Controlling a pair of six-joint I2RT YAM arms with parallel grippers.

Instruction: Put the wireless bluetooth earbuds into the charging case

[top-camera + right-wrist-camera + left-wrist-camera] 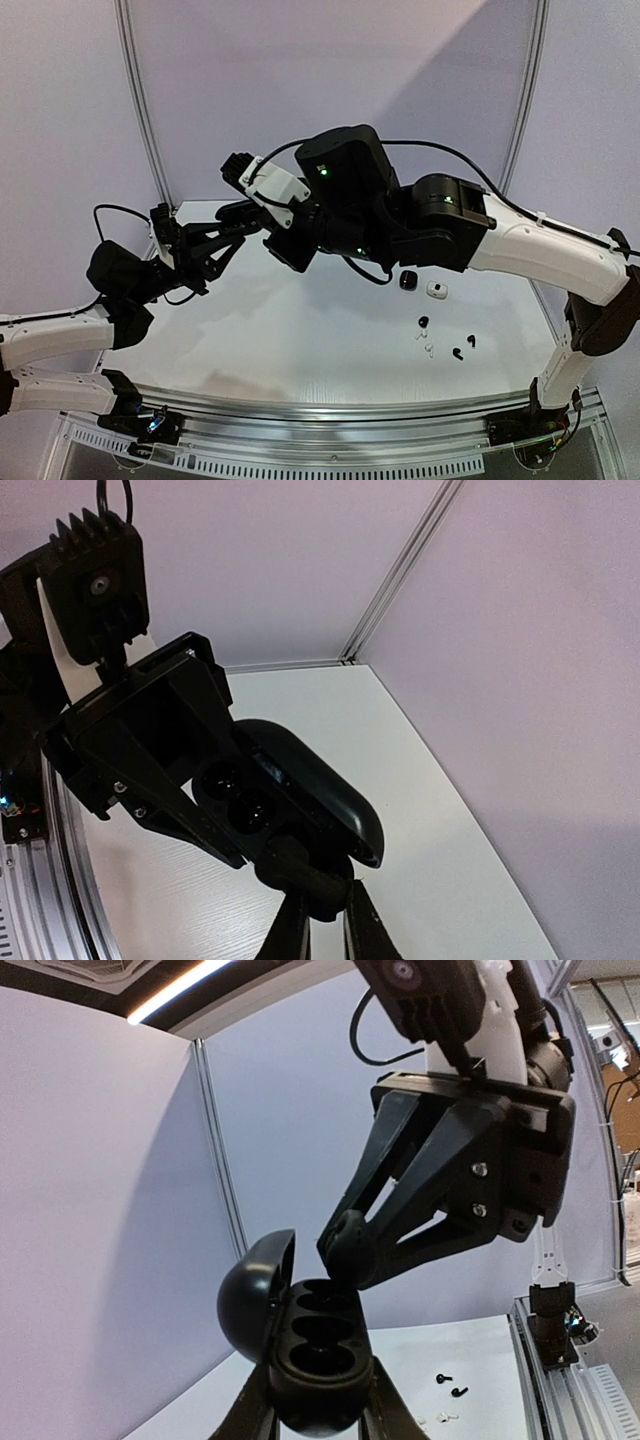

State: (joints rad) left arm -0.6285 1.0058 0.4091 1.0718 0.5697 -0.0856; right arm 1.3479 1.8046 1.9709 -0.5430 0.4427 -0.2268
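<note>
1. Left wrist view showed the charging case [318, 1352] held off the table, its lid [255, 1295] swung open toward 9 o'clock and its dark pockets facing up.
2. A small dark rounded piece, judged to be a black earbud [345, 1247], sat at the case's rim at about 1 o'clock, touching or just above the farthest pocket; which of the two could not be told.
3. The right gripper [347, 1252] reached in from 1 o'clock with its fingers pinched nearly together on that earbud. The right wrist view showed the same pinch from behind, at 6 o'clock of the case [300, 780].
4. The left gripper [316, 1405] was clamped on the case body from 6 o'clock, holding it steady for the other arm.
5. On the table [300, 340] at about 4 o'clock lay the loose earbuds [425, 335], black and white, near one another. A small black case [407, 280] and a white case [436, 290] sat just beside each other at about 4 o'clock.
6. The step in hand appeared to be seating the earbud in a pocket. The next move would call for lining its stem up with the pocket, pressing it down gently, and releasing only once it sat flush, while the left arm kept the case level.
</note>
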